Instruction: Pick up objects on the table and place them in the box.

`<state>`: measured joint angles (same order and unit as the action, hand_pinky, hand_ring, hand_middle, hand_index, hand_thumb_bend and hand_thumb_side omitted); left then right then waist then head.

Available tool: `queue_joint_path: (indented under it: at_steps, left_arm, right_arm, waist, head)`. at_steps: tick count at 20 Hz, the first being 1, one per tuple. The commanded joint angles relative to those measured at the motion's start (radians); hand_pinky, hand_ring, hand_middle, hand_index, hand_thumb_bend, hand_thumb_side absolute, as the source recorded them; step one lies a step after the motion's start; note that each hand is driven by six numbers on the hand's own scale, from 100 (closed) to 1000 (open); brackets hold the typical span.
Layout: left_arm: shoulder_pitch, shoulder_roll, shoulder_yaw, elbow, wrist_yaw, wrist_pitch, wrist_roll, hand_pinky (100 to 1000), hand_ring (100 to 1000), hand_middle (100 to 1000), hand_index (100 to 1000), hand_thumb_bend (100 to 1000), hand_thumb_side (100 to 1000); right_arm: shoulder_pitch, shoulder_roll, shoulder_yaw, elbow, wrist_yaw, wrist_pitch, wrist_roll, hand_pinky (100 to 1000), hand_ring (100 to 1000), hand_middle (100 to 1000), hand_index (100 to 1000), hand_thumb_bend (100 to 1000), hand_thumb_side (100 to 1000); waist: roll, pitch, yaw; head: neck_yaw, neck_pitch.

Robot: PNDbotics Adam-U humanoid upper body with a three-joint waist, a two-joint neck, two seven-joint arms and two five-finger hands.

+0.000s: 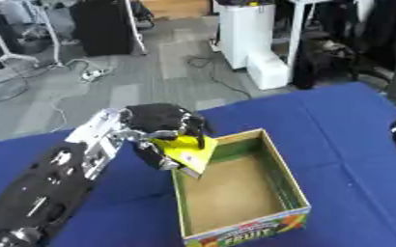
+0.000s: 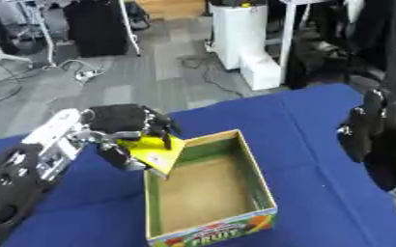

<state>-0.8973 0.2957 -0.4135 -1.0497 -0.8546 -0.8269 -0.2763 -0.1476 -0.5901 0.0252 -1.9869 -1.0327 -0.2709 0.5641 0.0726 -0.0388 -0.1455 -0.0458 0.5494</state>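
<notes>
Fingers of the left hand (image 1: 163, 126) pinch a small yellow box (image 1: 187, 152) over the box's (image 1: 286, 179) left rim; the right hand (image 2: 363, 126) hangs aside, fingers unclear.

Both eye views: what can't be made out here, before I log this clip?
- Yellow object: the left hand curls over it, so its identity stays unclear.
- Right hand: cut off at the right edge in the left eye view, dark and blurred in the right eye view; finger state unreadable.
- Box label: blurred and cropped by the bottom edge.
</notes>
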Motion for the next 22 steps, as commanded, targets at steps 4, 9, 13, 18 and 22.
queue_joint_path:
  at_steps: [4, 9, 13, 18, 22]
  left_arm:
    - [-0.043, -0.082, 0.023, 0.062, -0.068, -0.079, -0.012, 382, 680, 822, 647, 100, 100]
    - [-0.043, -0.132, 0.011, 0.101, -0.115, -0.080, 0.018, 589, 721, 917, 718, 277, 197]
    - [-0.042, -0.145, 0.009, 0.116, -0.164, -0.080, 0.013, 1000, 942, 999, 792, 496, 618]
    - [-0.038, -0.151, 0.027, 0.137, -0.219, -0.080, 0.031, 1000, 1000, 1000, 838, 685, 867]
    - [-0.022, -0.108, 0.061, 0.085, -0.240, -0.051, 0.080, 1000, 1000, 1000, 828, 617, 877]
  right_arm:
    - [-0.026, -0.017, 0.000, -0.013, -0.015, 0.011, 0.004, 151, 312, 390, 499, 100, 1000]
    - [-0.033, -0.016, 0.005, -0.013, -0.020, 0.017, 0.011, 151, 312, 390, 500, 100, 1000]
    - [-0.030, -0.015, 0.005, -0.013, -0.018, 0.018, 0.013, 151, 312, 390, 500, 100, 1000]
    - [-0.027, -0.014, 0.004, -0.013, -0.016, 0.015, 0.014, 151, 312, 390, 499, 100, 1000]
    - [-0.021, -0.015, 0.001, -0.013, -0.013, 0.013, 0.009, 151, 312, 389, 499, 100, 1000]
  waist:
    - [-0.009, -0.008, -0.009]
    - [-0.010, -0.007, -0.016]
    - [-0.011, -0.007, -0.013]
    - [-0.012, -0.007, -0.010]
    - [-0.010, -0.009, -0.001]
  head:
    - [0.045, -0.028]
    - [0.064, -0.044]
    - [0.064, -0.056]
    - [0.064, -0.060]
    - [0.056, -0.064]
